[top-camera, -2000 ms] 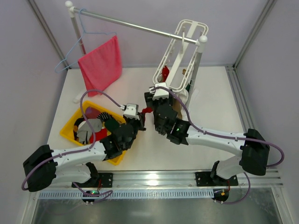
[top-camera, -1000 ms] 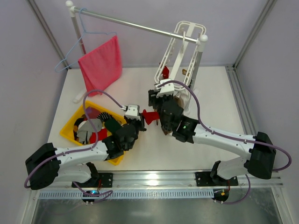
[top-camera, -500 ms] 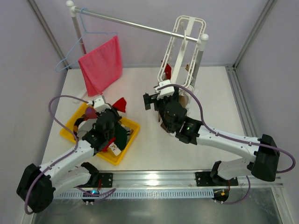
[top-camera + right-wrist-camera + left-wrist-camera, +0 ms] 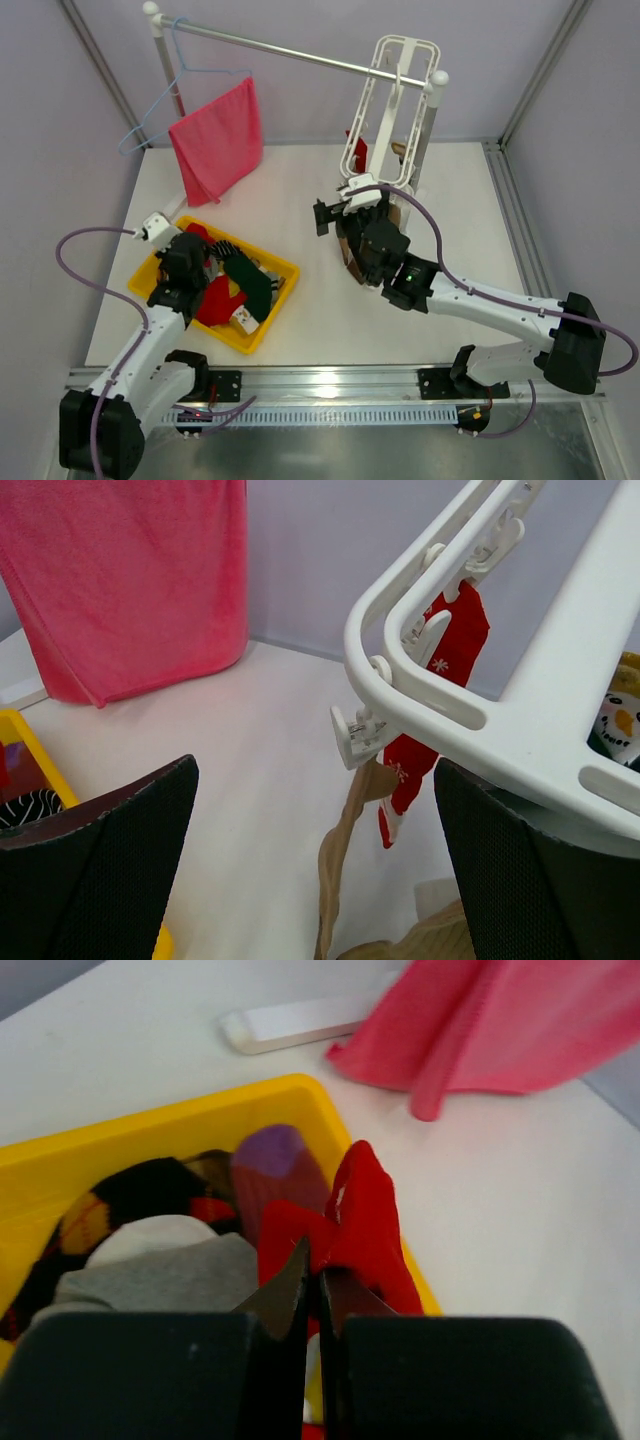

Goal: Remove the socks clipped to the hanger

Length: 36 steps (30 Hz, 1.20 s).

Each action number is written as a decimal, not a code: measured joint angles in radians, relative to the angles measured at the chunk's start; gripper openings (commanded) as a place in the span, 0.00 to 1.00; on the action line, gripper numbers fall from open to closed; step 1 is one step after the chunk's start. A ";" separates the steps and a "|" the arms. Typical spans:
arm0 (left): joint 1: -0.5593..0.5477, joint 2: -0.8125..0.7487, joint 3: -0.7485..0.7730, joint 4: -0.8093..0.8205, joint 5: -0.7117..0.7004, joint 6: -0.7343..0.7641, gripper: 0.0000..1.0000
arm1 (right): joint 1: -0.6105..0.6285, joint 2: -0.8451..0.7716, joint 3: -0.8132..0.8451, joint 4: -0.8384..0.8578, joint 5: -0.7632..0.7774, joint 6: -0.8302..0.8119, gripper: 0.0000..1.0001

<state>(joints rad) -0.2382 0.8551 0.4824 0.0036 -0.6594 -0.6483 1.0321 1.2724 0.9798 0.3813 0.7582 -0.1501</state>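
The white hanger point(image 4: 388, 100) hangs from the rail, and its frame point(image 4: 480, 695) fills the right wrist view. A red sock point(image 4: 445, 670) and a tan sock point(image 4: 340, 865) hang from its clips, and a patterned sock point(image 4: 620, 720) shows at the right edge. My right gripper point(image 4: 315, 770) stands open just below the frame, with the tan sock dangling between the fingers and untouched. In the top view that gripper point(image 4: 345, 215) sits under the hanger. My left gripper point(image 4: 315, 1272) is shut on another red sock point(image 4: 365, 1220), held over the yellow bin point(image 4: 150, 1125).
The yellow bin point(image 4: 282, 292) at the left holds several socks. A large pink-red cloth point(image 4: 215, 140) and a light-blue wire hanger point(image 4: 160, 105) hang from the rail point(image 4: 290, 55). The rail's white foot point(image 4: 300, 1025) lies beyond the bin.
My left arm has swung left, carrying the red sock from the table's middle to over the yellow bin. The right gripper has let go, opened wide and stayed below the hanger.
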 measured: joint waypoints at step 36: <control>0.002 -0.119 -0.089 -0.006 0.011 -0.027 0.99 | -0.026 0.026 -0.018 0.013 -0.178 0.070 1.00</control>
<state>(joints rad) -0.2359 0.7357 0.3931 -0.0029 -0.6479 -0.6754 1.0065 1.2980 0.9623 0.3943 0.5804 -0.0799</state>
